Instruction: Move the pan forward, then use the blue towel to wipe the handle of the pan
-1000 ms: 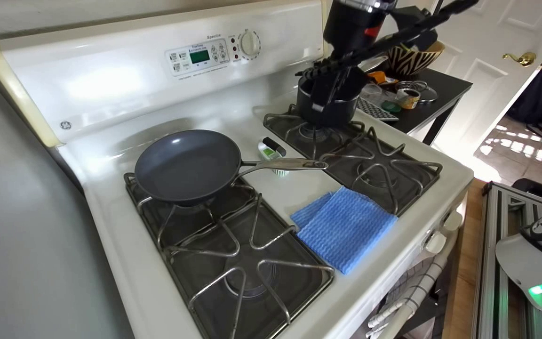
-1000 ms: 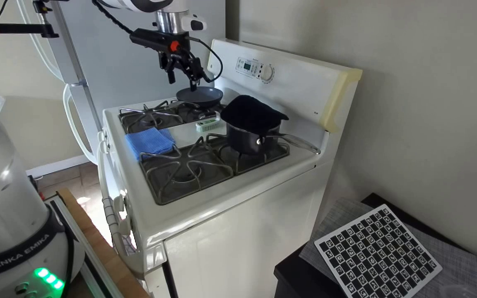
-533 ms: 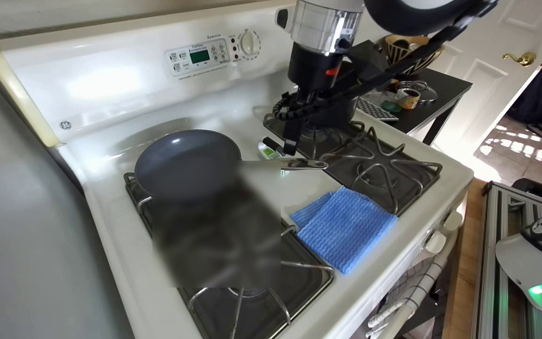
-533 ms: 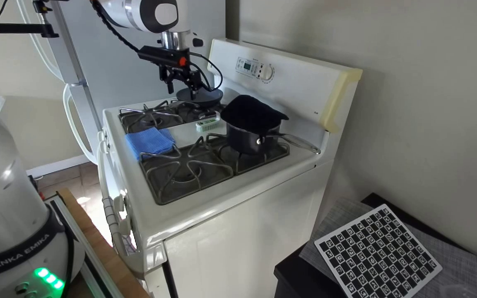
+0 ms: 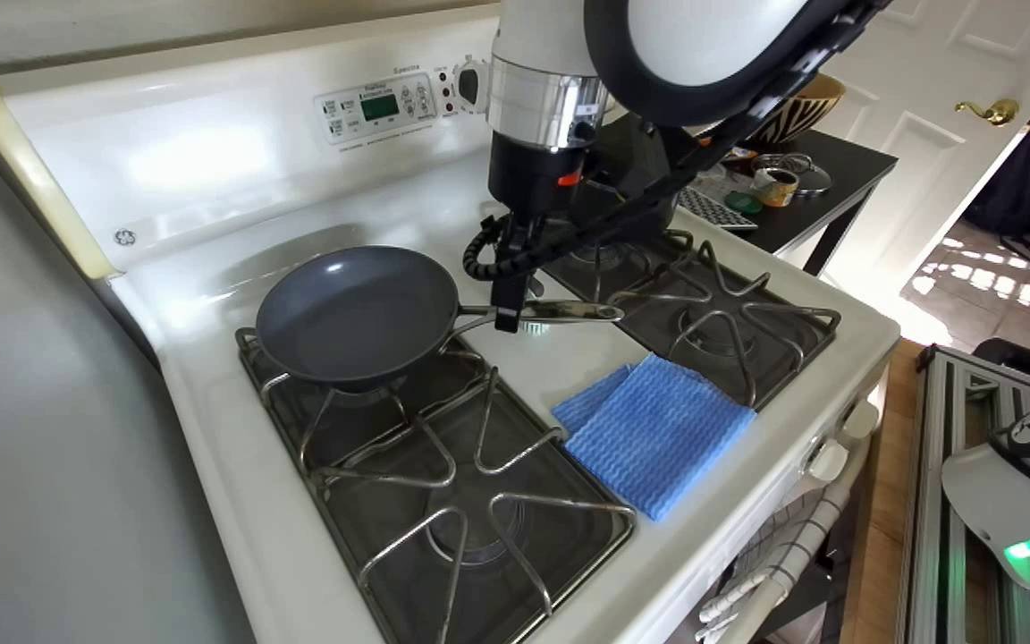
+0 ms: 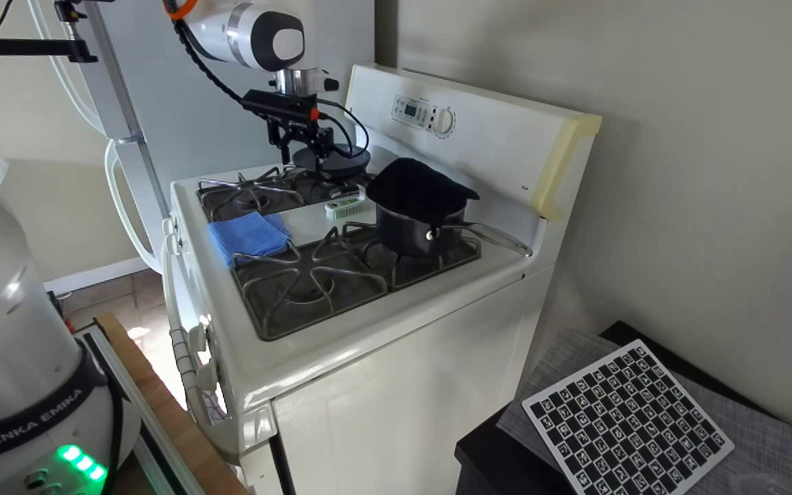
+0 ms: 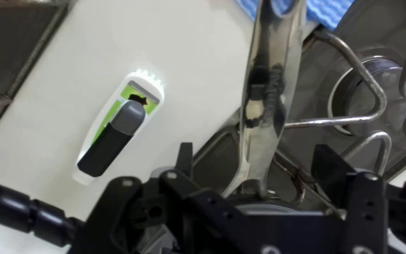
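Note:
The dark grey pan (image 5: 358, 313) sits on the back burner grate, and also shows in an exterior view (image 6: 344, 163). Its shiny metal handle (image 5: 578, 311) reaches over the white strip between the grates. The handle also shows in the wrist view (image 7: 268, 95), running between my fingers. My gripper (image 7: 253, 150) is open, one finger on each side of the handle with gaps on both sides. In both exterior views the gripper (image 5: 508, 320) hangs low at the handle's pan end (image 6: 303, 159). The folded blue towel (image 5: 658, 434) lies flat near the stove's front, partly visible in the wrist view (image 7: 330, 12).
A white and green brush with a black grip (image 7: 111, 141) lies on the white strip beside the handle. A black pot (image 6: 406, 234) with a black cloth over it stands on the other back burner. The stove's back panel (image 5: 238, 134) rises behind the pan. Raised metal grates (image 5: 470, 501) surround the burners.
My gripper has moved down and towards the pan, from over the black pot to the handle in an exterior view. The pan and the towel have not moved.

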Robot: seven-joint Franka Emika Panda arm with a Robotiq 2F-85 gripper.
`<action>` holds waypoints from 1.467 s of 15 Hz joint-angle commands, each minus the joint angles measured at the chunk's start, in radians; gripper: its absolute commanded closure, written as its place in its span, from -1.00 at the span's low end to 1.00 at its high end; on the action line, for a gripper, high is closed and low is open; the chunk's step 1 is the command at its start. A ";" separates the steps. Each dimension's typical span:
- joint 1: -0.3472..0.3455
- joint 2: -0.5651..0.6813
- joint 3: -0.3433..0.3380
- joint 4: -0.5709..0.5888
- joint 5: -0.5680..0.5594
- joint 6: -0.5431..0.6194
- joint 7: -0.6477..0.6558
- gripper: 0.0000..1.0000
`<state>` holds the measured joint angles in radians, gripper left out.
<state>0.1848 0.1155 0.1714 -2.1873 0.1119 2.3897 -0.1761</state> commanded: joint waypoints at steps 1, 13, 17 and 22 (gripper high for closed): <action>-0.001 0.051 0.018 0.043 -0.012 0.002 -0.021 -0.03; -0.001 0.087 0.022 0.079 -0.049 0.007 -0.022 0.94; 0.001 0.089 0.023 0.082 -0.060 0.007 -0.018 0.90; 0.003 0.061 0.034 0.054 -0.039 -0.020 -0.013 0.90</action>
<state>0.1846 0.1883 0.1906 -2.1186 0.0692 2.3893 -0.2009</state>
